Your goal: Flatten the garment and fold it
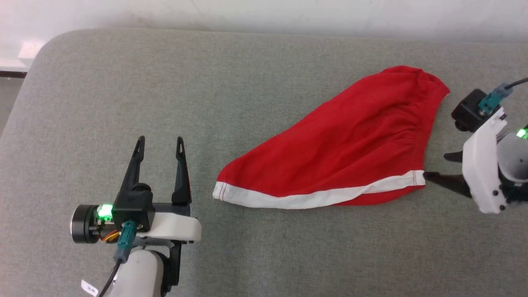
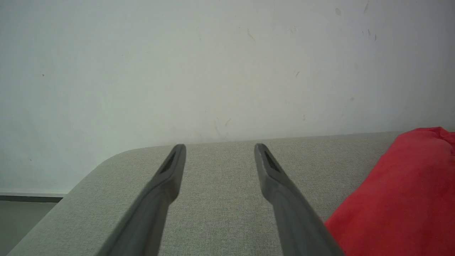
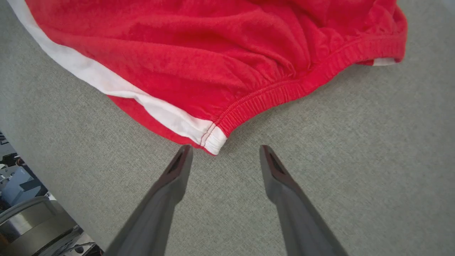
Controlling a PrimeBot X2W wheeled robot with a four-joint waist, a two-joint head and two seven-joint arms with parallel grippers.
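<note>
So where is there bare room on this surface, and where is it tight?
Widest bare patch: the grey padded surface from its rounded far-left corner across to the garment, beyond the left gripper. A bare strip also runs along the near side, below the white band. Tight spot: the right gripper, jaws open, at the garment's waistband corner.

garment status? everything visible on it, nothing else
The garment is bright red, soft knit-looking fabric, shorts-like, lying limp and mostly flat on the grey cushion, slanting from near left to far right. A white band runs along its near edge; a gathered elastic waist forms the right end, with light wrinkles beside it. The open right gripper points at the band's right corner, just short of it; contact is unclear.
</note>
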